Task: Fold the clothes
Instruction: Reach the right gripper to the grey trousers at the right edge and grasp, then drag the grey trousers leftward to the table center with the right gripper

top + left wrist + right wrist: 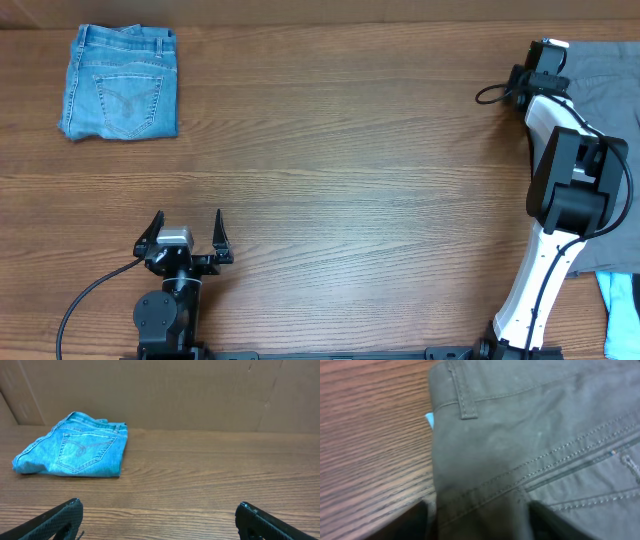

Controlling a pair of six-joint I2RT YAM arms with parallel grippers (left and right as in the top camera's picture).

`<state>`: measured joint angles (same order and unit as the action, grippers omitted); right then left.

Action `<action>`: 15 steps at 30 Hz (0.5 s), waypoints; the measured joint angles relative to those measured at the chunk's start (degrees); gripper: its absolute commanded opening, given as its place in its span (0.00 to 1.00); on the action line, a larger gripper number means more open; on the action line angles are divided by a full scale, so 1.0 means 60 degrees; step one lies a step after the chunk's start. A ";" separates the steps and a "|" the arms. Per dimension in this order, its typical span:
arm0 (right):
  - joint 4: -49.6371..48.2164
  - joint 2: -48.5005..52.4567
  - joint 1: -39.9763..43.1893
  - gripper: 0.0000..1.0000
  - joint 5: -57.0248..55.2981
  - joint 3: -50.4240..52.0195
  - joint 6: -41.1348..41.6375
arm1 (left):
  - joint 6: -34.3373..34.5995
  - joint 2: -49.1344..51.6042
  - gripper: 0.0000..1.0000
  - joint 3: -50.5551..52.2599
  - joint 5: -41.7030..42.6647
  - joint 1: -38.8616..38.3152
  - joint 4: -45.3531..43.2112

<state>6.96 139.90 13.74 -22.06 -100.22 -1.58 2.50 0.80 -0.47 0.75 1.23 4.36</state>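
The grey shorts (600, 70) lie at the table's far right. In the right wrist view their waistband, belt loop and pocket seam (520, 435) fill the frame. My right gripper (546, 50) is at their left edge, and its fingers (477, 520) are closing on a raised fold of the grey cloth. The folded light-blue denim shorts (122, 82) lie at the far left, also seen in the left wrist view (75, 452). My left gripper (188, 225) is open and empty (157, 510) near the front edge. No black garment is visible.
A pale-blue garment (622, 310) lies at the front right corner. A bit of pale-blue cloth (429, 420) peeks from under the grey shorts. More grey cloth (615, 250) runs down the right edge behind the right arm. A cardboard wall (200, 390) backs the table.
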 measured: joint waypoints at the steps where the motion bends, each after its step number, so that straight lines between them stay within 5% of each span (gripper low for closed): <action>1: 0.0004 0.0015 0.0011 0.39 -0.0040 0.0000 0.0025 | 0.0004 0.0000 1.00 0.0000 0.0000 0.0000 0.0000; 11: 0.0025 0.0044 0.0069 0.04 -0.0131 -0.0033 0.0058 | 0.0004 0.0000 1.00 0.0000 0.0000 0.0000 0.0004; 15: 0.0648 0.0040 0.0066 0.04 -0.0142 -0.0397 0.0743 | 0.0004 0.0000 1.00 0.0000 0.0000 0.0000 0.0000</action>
<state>10.85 140.14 14.13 -22.92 -102.61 2.87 2.52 0.80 -0.47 0.75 1.23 4.36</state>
